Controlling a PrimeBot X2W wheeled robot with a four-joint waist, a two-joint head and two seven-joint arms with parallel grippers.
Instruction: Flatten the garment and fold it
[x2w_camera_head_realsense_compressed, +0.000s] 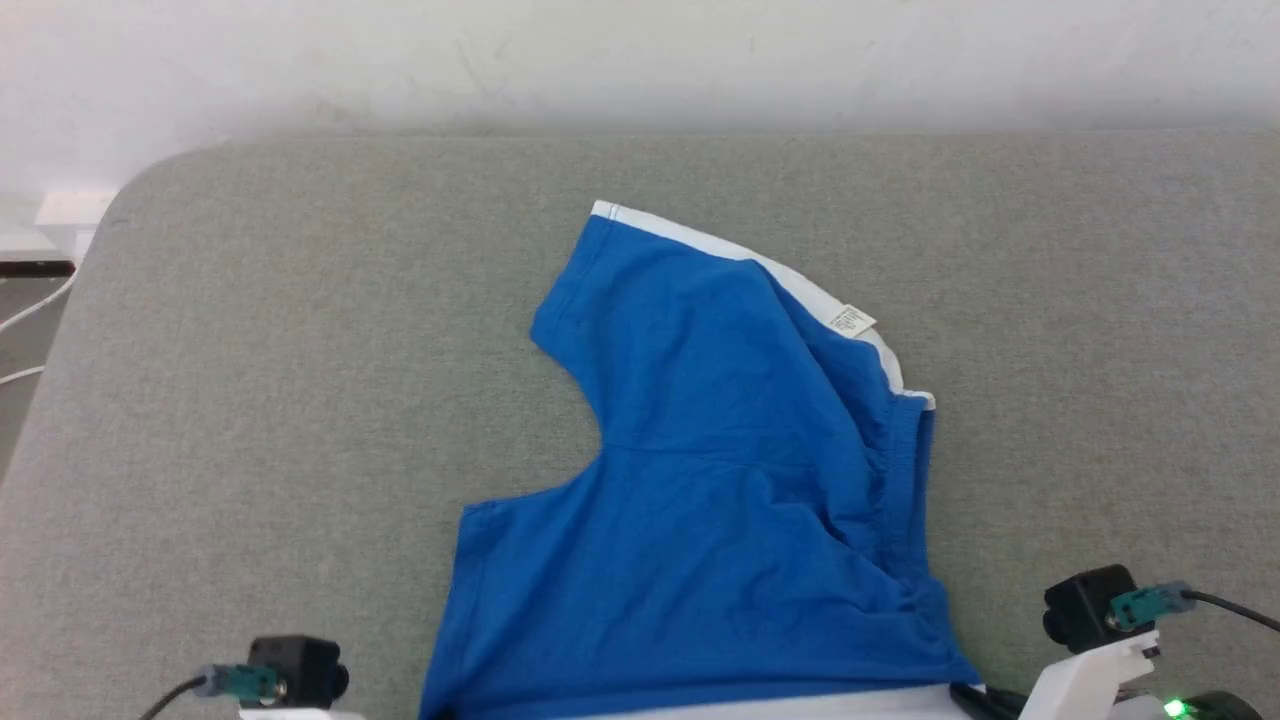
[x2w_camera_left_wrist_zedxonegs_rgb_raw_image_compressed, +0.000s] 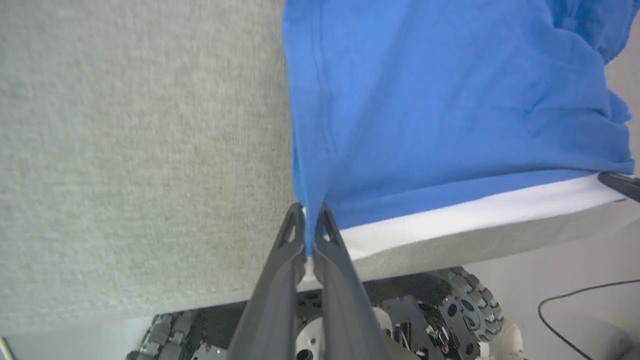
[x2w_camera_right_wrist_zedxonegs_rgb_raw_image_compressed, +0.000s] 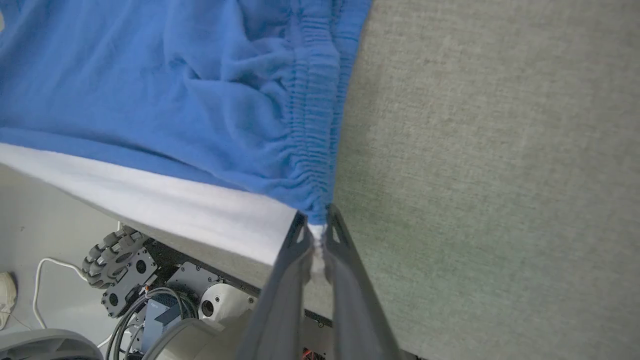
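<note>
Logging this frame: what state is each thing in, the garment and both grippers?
Garment: lying on the grey surface, wrinkled near its waistband, both near corners pinched.
Left gripper: shut on the garment's near corner.
Right gripper: shut on the waistband-side corner.
Label: exposed at the white edge.

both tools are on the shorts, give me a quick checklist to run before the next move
1. Grip of the left tool on the shorts at the near leg corner: ok, shut on fabric.
2. Grip of the right tool at the elastic waistband corner: ok, shut on fabric.
3. Fabric flat: not ok, folds bunch beside the waistband.
4. Room on the grey surface beyond the shorts to spread them: ok.
5. The white near edge fully on the surface: cannot tell, it lies right at the front rim.
</note>
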